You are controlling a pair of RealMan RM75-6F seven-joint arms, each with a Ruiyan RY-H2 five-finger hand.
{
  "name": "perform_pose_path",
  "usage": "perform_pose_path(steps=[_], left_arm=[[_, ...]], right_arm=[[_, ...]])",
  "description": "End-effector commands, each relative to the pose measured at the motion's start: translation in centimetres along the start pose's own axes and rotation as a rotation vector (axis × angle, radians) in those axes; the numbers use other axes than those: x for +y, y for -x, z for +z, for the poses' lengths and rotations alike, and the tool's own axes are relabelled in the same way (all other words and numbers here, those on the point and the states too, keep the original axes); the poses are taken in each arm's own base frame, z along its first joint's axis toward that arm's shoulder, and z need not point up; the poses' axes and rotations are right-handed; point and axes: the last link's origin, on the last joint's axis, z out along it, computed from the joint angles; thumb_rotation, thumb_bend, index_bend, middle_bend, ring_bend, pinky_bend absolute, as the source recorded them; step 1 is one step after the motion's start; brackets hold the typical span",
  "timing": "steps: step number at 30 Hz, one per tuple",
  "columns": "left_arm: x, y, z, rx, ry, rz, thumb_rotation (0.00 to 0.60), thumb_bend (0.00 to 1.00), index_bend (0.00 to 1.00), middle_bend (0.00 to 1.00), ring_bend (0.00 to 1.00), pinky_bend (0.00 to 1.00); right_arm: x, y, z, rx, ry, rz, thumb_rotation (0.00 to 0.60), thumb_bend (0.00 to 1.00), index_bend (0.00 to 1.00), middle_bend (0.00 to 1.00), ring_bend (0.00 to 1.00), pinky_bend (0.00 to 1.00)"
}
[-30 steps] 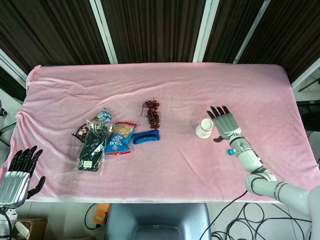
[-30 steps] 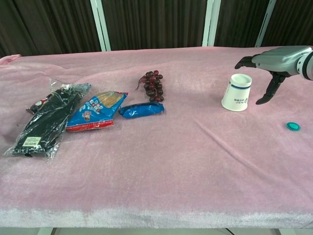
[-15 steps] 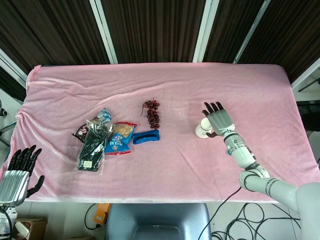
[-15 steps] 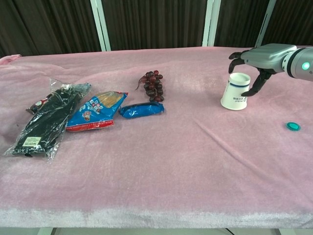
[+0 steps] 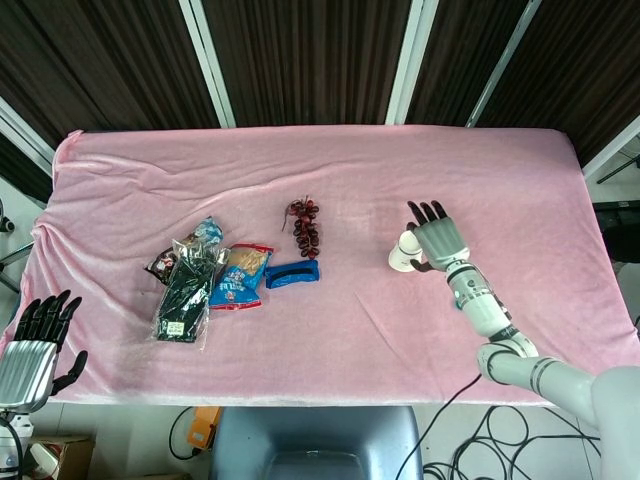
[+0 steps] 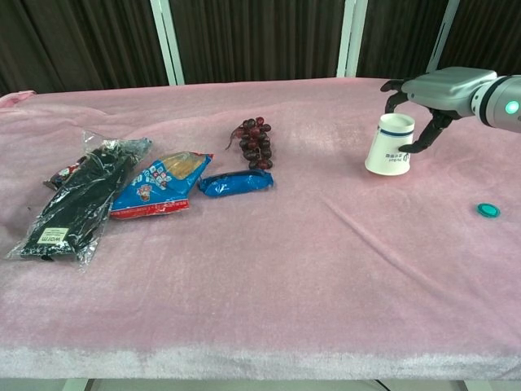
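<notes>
Paper cup point(image 6: 390, 145), white and upside down on the pink counter point(image 6: 269, 269) well right of the grapes point(image 6: 255, 142), has the right robot hand point(image 6: 434, 94) curled around it, fingers touching its sides.

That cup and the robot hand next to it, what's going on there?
The right hand is curled around a white paper cup on the pink table, fingers on both sides; the cup is upside down. The left hand hangs off the table's near left corner, holding nothing. Grapes and snack packets lie untouched further left.
</notes>
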Motion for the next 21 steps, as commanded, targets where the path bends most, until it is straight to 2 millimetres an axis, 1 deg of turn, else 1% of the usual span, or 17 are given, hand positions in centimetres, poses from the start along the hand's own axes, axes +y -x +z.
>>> perform_pose_path(steps=[1,3,5,7,10,13,17,19,21], left_arm=[[0.0,0.0,0.0,0.0,0.001,0.0,0.6,0.4,0.0,0.0,0.0,0.05],[0.0,0.0,-0.1,-0.001,0.002,-0.001,0.6,0.4,0.0,0.0,0.0,0.05],[0.1,0.0,-0.1,0.0,0.004,-0.001,0.6,0.4,0.0,0.0,0.0,0.05],[0.1,0.0,-0.1,-0.001,0.006,-0.002,0.6,0.4,0.0,0.0,0.0,0.05],[0.3,0.0,-0.2,0.0,0.011,-0.001,0.6,0.4,0.0,0.0,0.0,0.05],[0.4,0.0,-0.3,0.0,0.016,-0.001,0.6,0.4,0.0,0.0,0.0,0.05],[0.4,0.0,-0.3,-0.001,0.019,-0.004,0.6,0.4,0.0,0.0,0.0,0.05],[0.3,0.0,-0.3,-0.002,0.015,-0.005,0.6,0.4,0.0,0.0,0.0,0.05],[0.3,0.0,-0.2,-0.003,0.011,-0.004,0.6,0.4,0.0,0.0,0.0,0.05]], right_arm=[[0.8,-1.0,-2.7,0.068,-0.039,-0.001,0.6,0.48,0.62,0.04,0.0,0.06],[1.3,-1.1,-4.6,0.096,-0.063,-0.015,0.6,0.48,0.61,0.04,0.0,0.06],[2.0,-0.9,-7.2,0.125,-0.084,-0.04,0.6,0.48,0.61,0.04,0.0,0.06],[2.9,-0.2,-9.5,0.14,-0.094,-0.064,0.6,0.48,0.61,0.04,0.0,0.06],[4.1,1.1,-12.1,0.143,-0.08,-0.078,0.6,0.48,0.61,0.04,0.0,0.06],[5.1,2.7,-13.6,0.124,-0.061,-0.071,0.6,0.48,0.61,0.04,0.0,0.06],[6.3,4.6,-15.2,0.117,-0.045,-0.081,0.6,0.48,0.61,0.05,0.0,0.07],[6.9,5.3,-15.5,0.123,-0.028,-0.082,0.6,0.48,0.61,0.05,0.0,0.07],[7.2,6.0,-15.4,0.107,-0.017,-0.072,0.6,0.48,0.62,0.06,0.0,0.07]])
